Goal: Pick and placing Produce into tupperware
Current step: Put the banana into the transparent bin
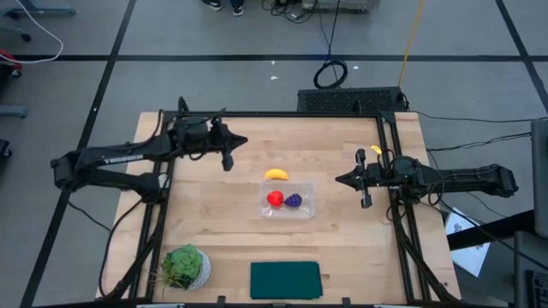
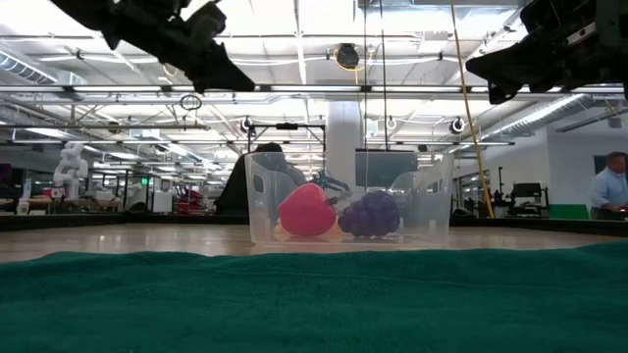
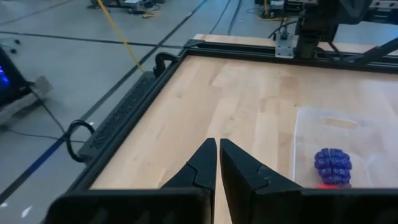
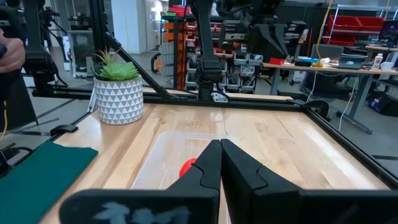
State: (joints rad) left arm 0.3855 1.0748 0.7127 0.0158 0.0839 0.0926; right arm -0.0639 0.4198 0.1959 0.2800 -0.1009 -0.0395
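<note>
The clear tupperware stands mid-table; it also shows in the low view. Inside it lie the red fruit and the purple grape cluster; the grapes also show in the left wrist view. The yellow banana lies on the table just beyond the tupperware's far edge. My left gripper is shut and empty, raised above the table to the far left of the tupperware. My right gripper is shut and empty, raised to the right of the tupperware.
A potted green plant in a white pot stands near the front left corner. A dark green flat cloth lies at the front edge. A black frame runs along the table's sides.
</note>
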